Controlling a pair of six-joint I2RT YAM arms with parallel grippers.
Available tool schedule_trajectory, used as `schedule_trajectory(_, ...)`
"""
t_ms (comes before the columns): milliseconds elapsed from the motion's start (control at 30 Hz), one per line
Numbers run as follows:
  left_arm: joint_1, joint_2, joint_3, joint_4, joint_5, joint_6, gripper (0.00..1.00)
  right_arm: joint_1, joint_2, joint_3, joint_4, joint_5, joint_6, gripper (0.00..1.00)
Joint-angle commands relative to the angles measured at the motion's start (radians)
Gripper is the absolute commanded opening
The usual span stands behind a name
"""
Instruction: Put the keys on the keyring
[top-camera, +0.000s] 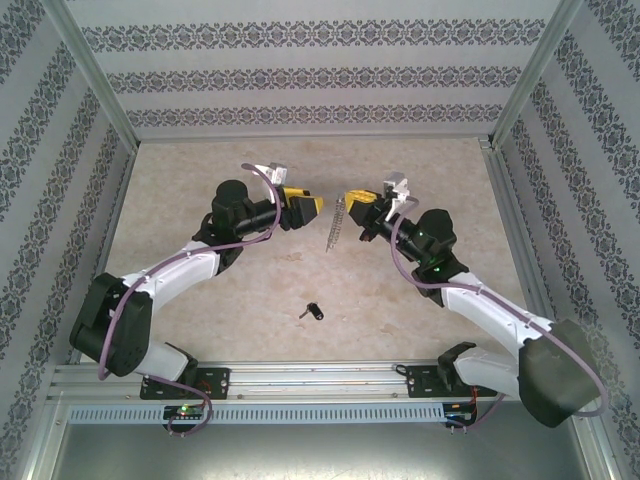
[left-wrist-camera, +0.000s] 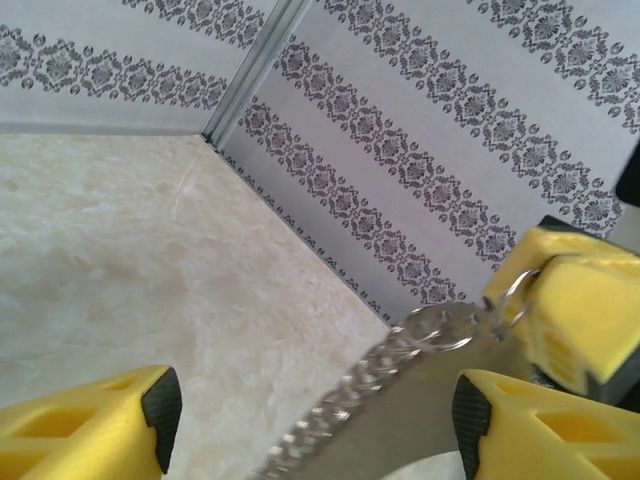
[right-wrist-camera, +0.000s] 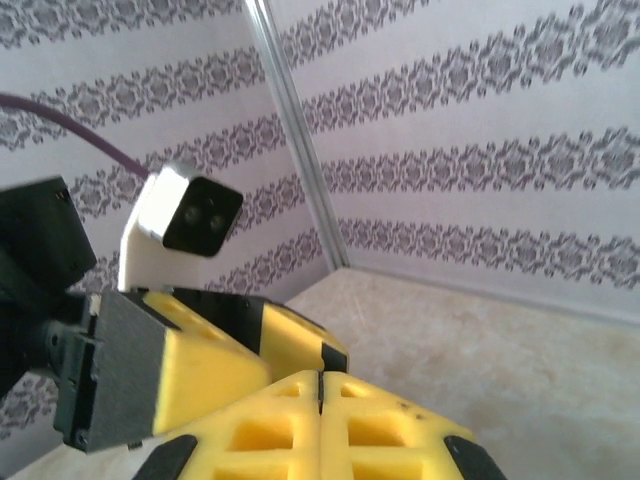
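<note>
Seen from above, the left fingers (top-camera: 308, 205) sit left of centre, aimed rightward at the keyring. In the left wrist view they stand spread wide at the bottom corners. The chain strip runs through the gap between them, and they appear to grip nothing.

Below them, at lower centre of the overhead view, the small black-headed key (top-camera: 312, 311) lies alone on the pale desk (top-camera: 200, 180). It is well apart from both arms and not yet threaded.

Just right of the left fingers, the keyring (top-camera: 337, 225) hangs as a thin silver strip, its lower end pointing down toward the desk. I cannot tell whether it touches.

At its upper end, the right fingers (top-camera: 358, 200) are pressed together, pinching it. This seems meant to hold the loop up and steady within the other arm's reach. With the left fingers free, bringing them to the keyring looks like the next job.
</note>
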Motion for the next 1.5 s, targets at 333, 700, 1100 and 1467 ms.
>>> schedule_trajectory(333, -0.006, -0.034, 0.123, -0.035, 0.038, 0.000, 0.77, 0.020, 0.023, 0.048, 0.217, 0.071, 0.015, 0.00)
schedule_trajectory(700, 0.006, -0.014, 0.189, -0.024, 0.061, -0.025, 0.78, -0.090, 0.249, 0.128, 0.558, -0.087, 0.315, 0.00)
schedule_trajectory(1100, 0.016, 0.054, 0.256, 0.001, 0.096, -0.064, 0.60, -0.086, 0.354, 0.199, 0.606, -0.140, 0.365, 0.00)
schedule_trajectory(1467, 0.030, 0.055, 0.257, 0.062, 0.135, -0.102, 0.57, -0.044, 0.361, 0.198, 0.606, -0.142, 0.352, 0.00)
